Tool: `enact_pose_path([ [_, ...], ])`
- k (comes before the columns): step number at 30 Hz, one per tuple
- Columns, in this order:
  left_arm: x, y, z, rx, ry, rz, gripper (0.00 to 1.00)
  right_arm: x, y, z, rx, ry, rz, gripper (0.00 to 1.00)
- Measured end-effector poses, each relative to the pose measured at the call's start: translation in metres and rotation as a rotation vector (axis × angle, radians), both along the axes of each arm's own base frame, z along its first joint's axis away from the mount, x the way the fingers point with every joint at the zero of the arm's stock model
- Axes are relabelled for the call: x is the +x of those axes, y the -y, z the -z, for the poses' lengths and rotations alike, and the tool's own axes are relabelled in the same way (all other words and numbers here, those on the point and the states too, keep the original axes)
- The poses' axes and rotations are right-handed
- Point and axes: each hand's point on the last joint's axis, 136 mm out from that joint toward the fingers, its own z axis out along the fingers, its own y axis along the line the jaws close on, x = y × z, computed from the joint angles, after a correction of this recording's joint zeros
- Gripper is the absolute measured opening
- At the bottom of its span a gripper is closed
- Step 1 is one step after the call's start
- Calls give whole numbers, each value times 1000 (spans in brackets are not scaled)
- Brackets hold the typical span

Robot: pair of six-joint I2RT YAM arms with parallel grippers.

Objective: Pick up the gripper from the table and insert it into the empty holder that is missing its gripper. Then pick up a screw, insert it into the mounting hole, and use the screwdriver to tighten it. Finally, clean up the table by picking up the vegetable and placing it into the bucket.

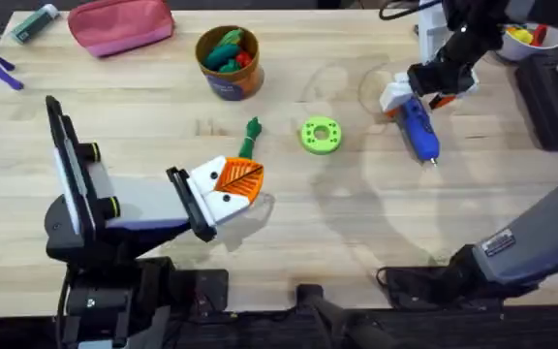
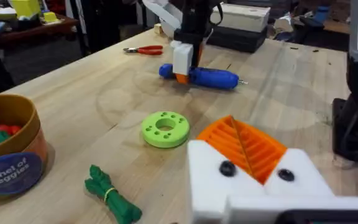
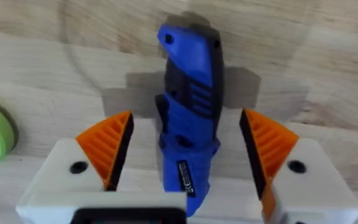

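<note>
The blue screwdriver (image 1: pixel 421 134) lies on the table at the right, metal tip toward the front. My right gripper (image 1: pixel 417 100) is lowered over its rear end. In the right wrist view the gripper (image 3: pixel 188 124) is open, with an orange pad either side of the screwdriver (image 3: pixel 191 68) and a gap on both sides. My left gripper (image 1: pixel 243 179) hovers at centre left, its orange pads (image 2: pixel 241 146) pressed together, shut. The dark green vegetable (image 1: pixel 251 139) lies just beyond it. The bucket (image 1: pixel 229 61), holding toy vegetables, stands at the back. The loose gripper piece, holder and screw are out of view.
A bright green disc with holes (image 1: pixel 320 135) lies between the vegetable and the screwdriver. A pink pouch (image 1: pixel 121 24) and markers sit at the back left. A white bowl (image 1: pixel 531 39) is at the back right. Red-handled pliers (image 2: pixel 143 50) lie beyond the screwdriver.
</note>
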Motion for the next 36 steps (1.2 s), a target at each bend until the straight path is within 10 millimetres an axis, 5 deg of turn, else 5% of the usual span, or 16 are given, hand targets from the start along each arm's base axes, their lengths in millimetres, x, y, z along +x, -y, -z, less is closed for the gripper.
enact_pose_path([
  [25,0,0,0,0,0,0,18,1,6,18,-30,-32,12,916],
  [36,0,0,0,0,0,0,18,6,6,18,-27,-11,18,560],
])
